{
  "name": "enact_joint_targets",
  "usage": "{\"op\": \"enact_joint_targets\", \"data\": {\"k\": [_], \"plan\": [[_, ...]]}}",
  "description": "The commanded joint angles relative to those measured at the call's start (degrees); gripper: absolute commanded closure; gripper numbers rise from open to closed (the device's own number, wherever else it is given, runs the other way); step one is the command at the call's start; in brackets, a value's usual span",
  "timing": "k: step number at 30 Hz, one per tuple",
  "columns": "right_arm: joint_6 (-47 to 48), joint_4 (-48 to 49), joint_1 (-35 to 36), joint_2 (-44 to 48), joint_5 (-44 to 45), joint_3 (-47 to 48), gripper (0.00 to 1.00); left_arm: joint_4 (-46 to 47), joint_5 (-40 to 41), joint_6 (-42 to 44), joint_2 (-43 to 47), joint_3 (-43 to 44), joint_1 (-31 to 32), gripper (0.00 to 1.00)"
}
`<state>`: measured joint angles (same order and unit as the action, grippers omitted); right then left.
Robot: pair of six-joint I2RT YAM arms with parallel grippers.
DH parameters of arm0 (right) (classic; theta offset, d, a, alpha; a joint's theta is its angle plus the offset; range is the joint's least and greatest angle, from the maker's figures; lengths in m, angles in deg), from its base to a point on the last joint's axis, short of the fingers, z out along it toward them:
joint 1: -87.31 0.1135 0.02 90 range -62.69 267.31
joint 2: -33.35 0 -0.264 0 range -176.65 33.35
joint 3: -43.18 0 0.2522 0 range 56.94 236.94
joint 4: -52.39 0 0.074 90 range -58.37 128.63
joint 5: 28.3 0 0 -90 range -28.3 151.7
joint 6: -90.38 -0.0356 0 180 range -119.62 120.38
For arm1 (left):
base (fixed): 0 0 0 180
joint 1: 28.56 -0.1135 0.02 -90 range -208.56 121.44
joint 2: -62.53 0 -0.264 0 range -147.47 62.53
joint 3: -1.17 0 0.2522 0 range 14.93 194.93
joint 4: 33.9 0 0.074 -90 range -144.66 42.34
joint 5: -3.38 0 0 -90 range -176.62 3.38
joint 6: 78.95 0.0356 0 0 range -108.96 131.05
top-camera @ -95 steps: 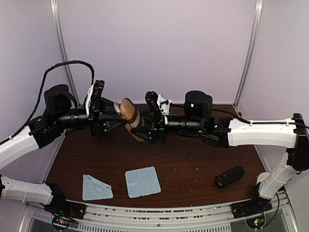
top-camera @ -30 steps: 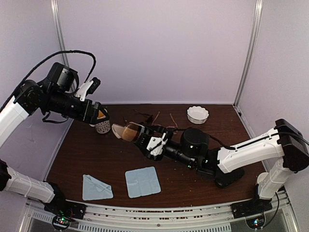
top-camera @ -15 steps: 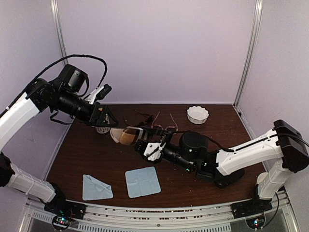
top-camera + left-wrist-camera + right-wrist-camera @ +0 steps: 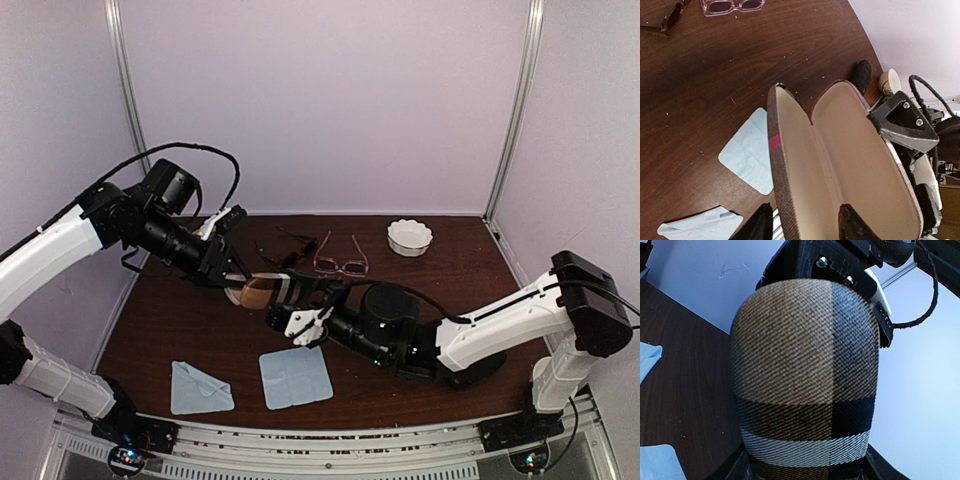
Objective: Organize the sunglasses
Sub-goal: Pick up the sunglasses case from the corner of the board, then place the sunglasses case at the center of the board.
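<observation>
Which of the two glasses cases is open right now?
The tan plaid case, held up in the air, is hinged wide with its cream lining showing. The black case lies shut on the table.

Surface point(image 4: 740, 75): dark wood-grain, smooth, slight sheen, pale specks on it. Tan case point(image 4: 805, 365): outside coarse woven cloth, matt, w/ tan, black & white bands; lining inside smooth, matt, beige. Blue cloth point(image 4: 295, 376) & folded cloth point(image 4: 200, 388): thin soft fabric, matt. Pink glasses point(image 4: 732, 5): see-through glossy plastic. Dark glasses point(image 4: 670, 17): glossy plastic, brownish. Black case point(image 4: 861, 75): matt, grainy. Bowl point(image 4: 410, 237): white, glossy, looks ceramic. Left tool point(image 4: 805, 210): matt black plastic. Arm shells: smooth white plastic; joints matt black.
</observation>
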<state>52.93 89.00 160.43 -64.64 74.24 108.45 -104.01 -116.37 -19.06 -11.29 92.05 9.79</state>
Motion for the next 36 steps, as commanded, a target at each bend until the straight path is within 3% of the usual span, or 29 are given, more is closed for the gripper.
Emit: {"op": "enact_joint_targets", "data": {"k": [1, 9, 13, 16, 19, 21, 25, 30, 36], "plan": [[2.2, 5.4, 0.6, -1.3, 4.2, 2.8, 0.97, 4.5, -3.4, -1.6, 0.3, -1.2, 0.0, 0.59], [4.2, 8.9, 1.0, -3.4, 7.0, 3.5, 0.91, 4.6, -2.7, -2.5, 0.4, -1.4, 0.0, 0.91], [3.4, 8.7, 1.0, -3.4, 7.4, 3.9, 0.77, 5.0, -2.0, -3.0, 0.7, -1.1, 0.0, 1.00], [2.7, 8.8, 1.1, -3.2, 7.6, 3.8, 0.62, 5.1, 0.4, -3.0, 1.1, -0.3, 0.0, 1.00], [2.4, 10.0, 1.1, -3.2, 8.0, 3.4, 0.38, 5.1, 3.6, -2.5, 1.7, 0.6, 0.0, 1.00], [2.3, 11.0, 1.2, -3.2, 8.4, 2.8, 0.27, 5.3, 6.4, -1.6, 2.1, 1.0, 0.0, 1.00], [1.0, 14.8, 1.3, -2.0, 8.8, 0.7, 0.17, 6.0, 12.9, 0.2, 2.9, 0.9, 0.0, 1.00], [-3.5, 15.3, 1.4, 0.4, 7.3, -0.8, 0.12, 9.0, 19.7, 4.3, 4.3, 0.7, -0.1, 1.00], [-15.1, 10.5, 2.5, 7.7, 5.7, -2.2, 0.02, 12.7, 29.1, 9.6, 8.1, -2.9, 0.0, 1.00]]}}
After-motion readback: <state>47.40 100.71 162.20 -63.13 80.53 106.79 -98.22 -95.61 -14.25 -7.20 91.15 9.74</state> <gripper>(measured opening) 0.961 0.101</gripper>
